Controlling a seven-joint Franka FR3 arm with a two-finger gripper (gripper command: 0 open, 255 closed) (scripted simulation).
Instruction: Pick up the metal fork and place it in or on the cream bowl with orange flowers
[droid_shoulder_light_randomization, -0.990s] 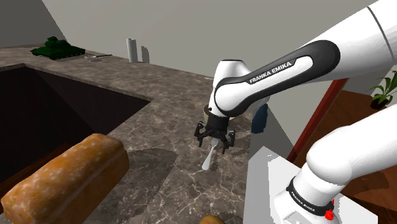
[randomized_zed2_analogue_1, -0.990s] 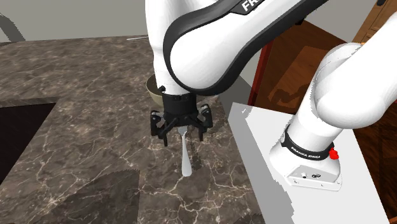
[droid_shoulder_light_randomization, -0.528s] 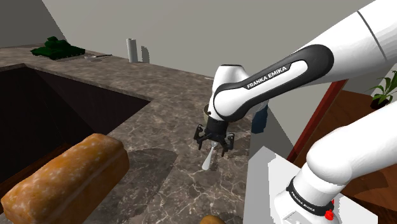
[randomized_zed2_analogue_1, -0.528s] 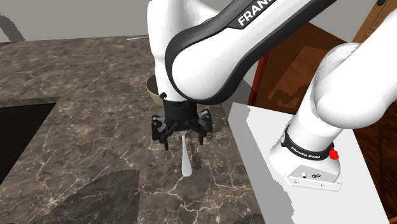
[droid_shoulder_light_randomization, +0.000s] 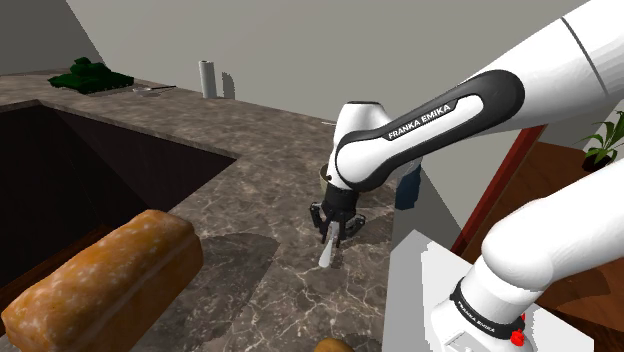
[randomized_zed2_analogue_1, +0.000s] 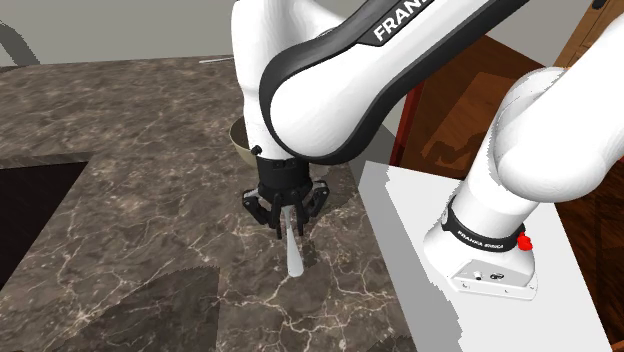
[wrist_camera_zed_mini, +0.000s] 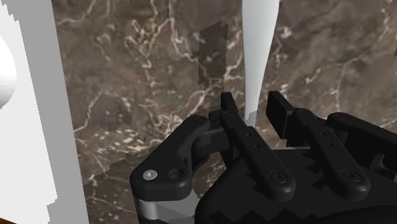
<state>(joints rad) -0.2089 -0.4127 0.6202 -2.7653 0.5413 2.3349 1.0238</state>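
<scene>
Stone countertop (droid_shoulder_light_randomization: 250, 190), dark brown with pale veins, smooth and faintly shiny. Smooth fork (randomized_zed2_analogue_1: 293, 258), plain pale grey, matt finish; gripper (randomized_zed2_analogue_1: 288, 226), black, matt. White arm (droid_shoulder_light_randomization: 560, 90) with a glossy shell; bread loaf (droid_shoulder_light_randomization: 110, 280) with a rough golden-brown crust.

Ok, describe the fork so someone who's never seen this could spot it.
Find the dark marble counter beside the white stand. The fork lies flat there, one end under the black gripper. It is slim and pale grey, unlike the bowl behind the arm.
</scene>
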